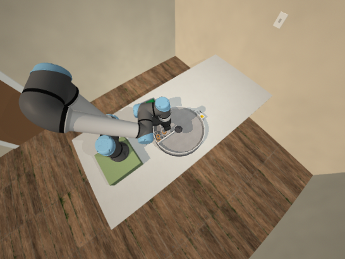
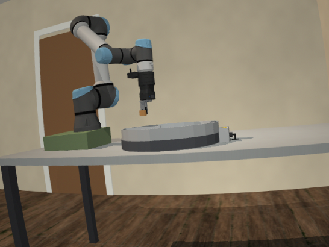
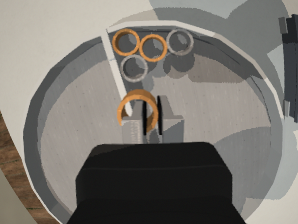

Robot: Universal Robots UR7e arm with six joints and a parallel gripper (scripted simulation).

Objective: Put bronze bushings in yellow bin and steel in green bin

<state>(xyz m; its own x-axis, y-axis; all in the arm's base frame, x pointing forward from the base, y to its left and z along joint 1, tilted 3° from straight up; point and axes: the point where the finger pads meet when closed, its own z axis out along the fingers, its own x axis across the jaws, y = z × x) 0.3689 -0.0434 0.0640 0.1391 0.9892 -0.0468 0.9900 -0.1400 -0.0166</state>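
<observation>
Top view: we look steeply down from far above pincer [image 1: 167,127] [image 2: 143,112] [image 3: 152,116], whole tabletop [image 1: 202,82] [image 2: 271,135] in frame. Exterior view: we face pincer side-on, from moderate distance, slightly above tabletop height. Wrist view: we sit close behind pincer, facing down past it. Top and wrist share turntable interior [image 1: 189,139] [image 3: 215,110].

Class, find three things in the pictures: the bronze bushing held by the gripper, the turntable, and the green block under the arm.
Bronze bushing [image 2: 143,112] [image 3: 137,94]: exterior, side; wrist, upper rim.
Turntable [image 1: 189,142] [image 2: 172,135] [image 3: 75,125]: top, wrist, disc; exterior, side wall.
Green block [image 1: 114,175] [image 2: 66,143]: top, upper face; exterior, side.
</observation>
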